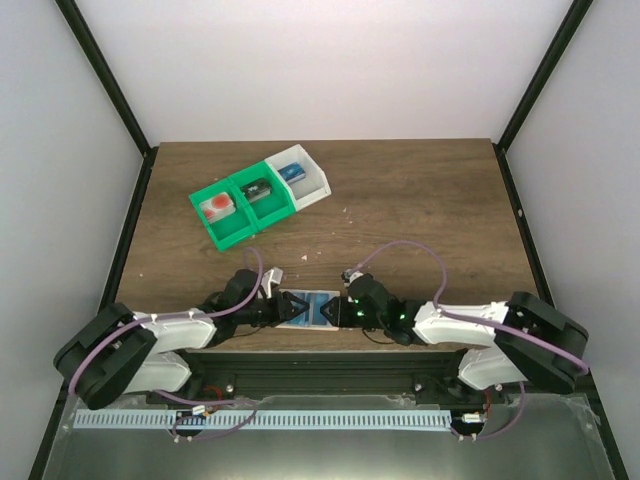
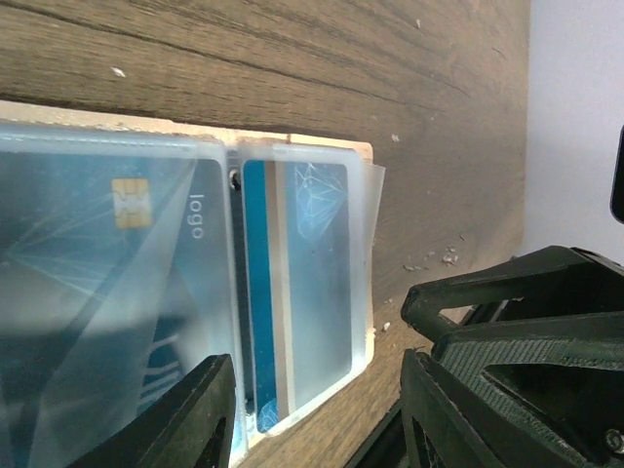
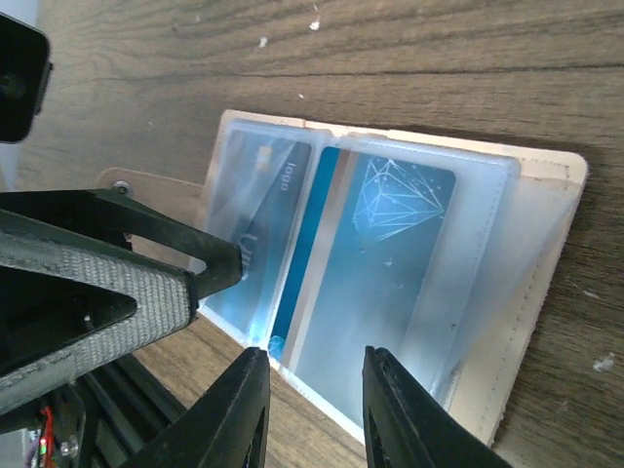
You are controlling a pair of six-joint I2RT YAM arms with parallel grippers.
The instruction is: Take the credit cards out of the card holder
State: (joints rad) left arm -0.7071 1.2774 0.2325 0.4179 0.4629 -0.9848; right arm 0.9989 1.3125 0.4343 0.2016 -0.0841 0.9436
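Table is brown wood, with two green bins and a white bin in a row toward its upper left. At the bottom middle the card holder lies opened flat, right between both pincers. Both look apart, nothing clamped. The left gripper straddles one end of the holder, the right gripper the other end. Tucked inside the clear sleeves are a blue card with a chip and a striped blue card.

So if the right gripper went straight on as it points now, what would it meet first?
The right gripper would likely meet the pale card holder with tan edging, at the clear sleeve over its blue diamond-patterned card; depth is unclear.
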